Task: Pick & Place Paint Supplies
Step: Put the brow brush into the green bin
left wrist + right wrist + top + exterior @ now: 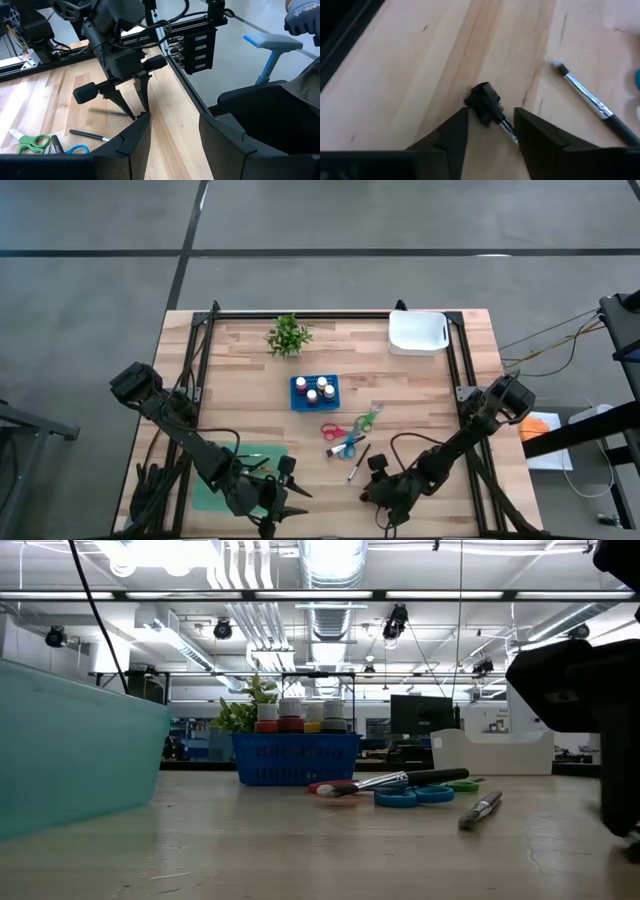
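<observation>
A small black brush lies on the wooden table, its flat bristle head just past my right gripper. That gripper's open fingers point steeply down and stand on either side of the brush's thin ferrule, near the table's near edge. A second brush lies beside it. Red, green and blue scissors lie mid-table. Paint bottles stand in a blue basket. My left gripper waits open and empty by the teal tray. My right gripper has the small brush's ferrule running in between its fingers, close to the inner side of one finger. I cannot tell whether that finger touches it. The brush lies flat on the table.
A white bin stands at the far right and a green potted plant at the far middle. A black frame runs along the table's sides. Bare wood lies between the tray and the scissors. A gloved hand shows beyond the table.
</observation>
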You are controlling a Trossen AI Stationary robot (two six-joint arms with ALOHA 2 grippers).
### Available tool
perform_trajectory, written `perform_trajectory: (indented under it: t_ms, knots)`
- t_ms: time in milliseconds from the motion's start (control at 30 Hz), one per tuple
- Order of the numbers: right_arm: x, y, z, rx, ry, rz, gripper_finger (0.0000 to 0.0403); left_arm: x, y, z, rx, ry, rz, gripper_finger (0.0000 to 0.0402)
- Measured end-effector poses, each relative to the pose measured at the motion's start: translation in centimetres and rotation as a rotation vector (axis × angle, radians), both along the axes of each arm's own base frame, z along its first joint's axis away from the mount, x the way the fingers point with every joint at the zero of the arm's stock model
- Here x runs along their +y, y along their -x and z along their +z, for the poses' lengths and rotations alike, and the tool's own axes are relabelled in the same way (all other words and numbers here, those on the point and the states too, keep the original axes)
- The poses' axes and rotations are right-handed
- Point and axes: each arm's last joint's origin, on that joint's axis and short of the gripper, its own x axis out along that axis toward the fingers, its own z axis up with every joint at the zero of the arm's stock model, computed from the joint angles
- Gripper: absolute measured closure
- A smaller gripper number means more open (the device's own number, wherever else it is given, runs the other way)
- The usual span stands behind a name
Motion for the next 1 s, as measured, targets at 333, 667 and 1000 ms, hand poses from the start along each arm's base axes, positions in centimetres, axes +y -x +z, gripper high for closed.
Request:
perform_trajectory:
  t_ms: [333,667,1000]
  knots:
    - [-0.3,-0.5,-1.6,0.006,-0.016,0.004,0.0386,0.0,0.0,0.0,0.003,0.007,-0.002,0.0228]
    - [0.7,-1.8,-1.8,-0.016,0.023,0.055,0.0393,0.0,0.0,0.0,0.011,0.025,-0.007,0.0228]
    - [1.0,-1.5,-0.4,-0.041,0.02,0.097,0.0365,-0.1,0.0,0.0,0.015,0.027,-0.016,0.0228]
